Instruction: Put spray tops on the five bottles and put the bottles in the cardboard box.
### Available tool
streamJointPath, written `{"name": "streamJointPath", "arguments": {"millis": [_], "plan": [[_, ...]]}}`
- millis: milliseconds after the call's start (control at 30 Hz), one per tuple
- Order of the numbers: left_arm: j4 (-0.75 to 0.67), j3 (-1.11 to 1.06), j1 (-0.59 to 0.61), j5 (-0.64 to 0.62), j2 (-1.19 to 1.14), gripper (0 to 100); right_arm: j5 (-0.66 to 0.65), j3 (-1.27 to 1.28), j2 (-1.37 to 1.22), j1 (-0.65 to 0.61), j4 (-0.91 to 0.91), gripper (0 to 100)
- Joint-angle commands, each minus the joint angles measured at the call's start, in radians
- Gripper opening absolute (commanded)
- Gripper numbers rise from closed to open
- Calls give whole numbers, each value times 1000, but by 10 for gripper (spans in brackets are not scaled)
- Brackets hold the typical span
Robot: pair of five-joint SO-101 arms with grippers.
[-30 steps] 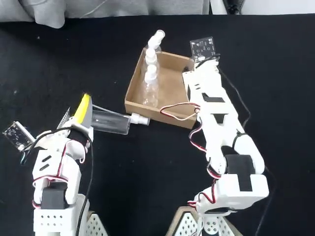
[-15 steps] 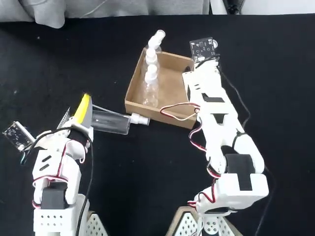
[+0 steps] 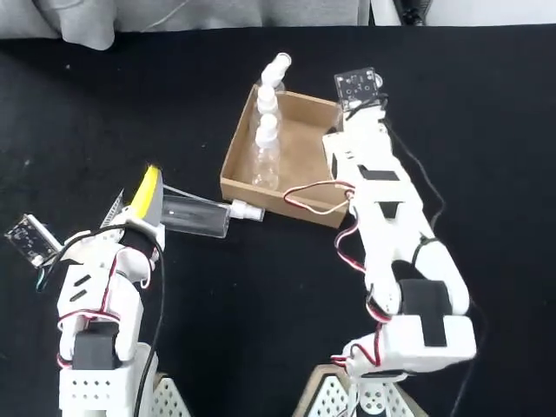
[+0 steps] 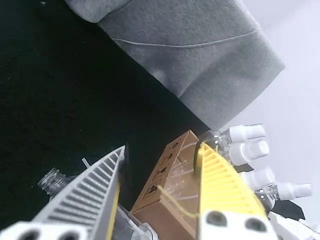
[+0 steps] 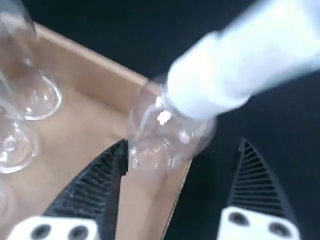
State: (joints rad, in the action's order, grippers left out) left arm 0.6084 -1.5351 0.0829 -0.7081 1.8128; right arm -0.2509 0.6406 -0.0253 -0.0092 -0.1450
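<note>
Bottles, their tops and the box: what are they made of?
Bottles: probably clear plastic, glossy; you can see through them and they glint. Glass is possible. Spray tops: white, not see-through, likely plastic. Box: brown and dull with thin walls, so cardboard.

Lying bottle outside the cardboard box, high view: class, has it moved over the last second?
No. The lying bottle has not shifted: its spray top stays just off the front-left corner of the cardboard box.
</note>
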Motion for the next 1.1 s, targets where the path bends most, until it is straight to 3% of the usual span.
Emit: {"name": "streamJointPath", "arguments": {"millis": [0,767,1067], "plan": [[-25,56,5,-3,12,209,8,-44,105,20,-52,274],[-25,56,8,-2,12,209,8,-44,390,17,-502,273],[-25,56,13,-2,12,209,8,-44,544,-68,-738,273]]}}
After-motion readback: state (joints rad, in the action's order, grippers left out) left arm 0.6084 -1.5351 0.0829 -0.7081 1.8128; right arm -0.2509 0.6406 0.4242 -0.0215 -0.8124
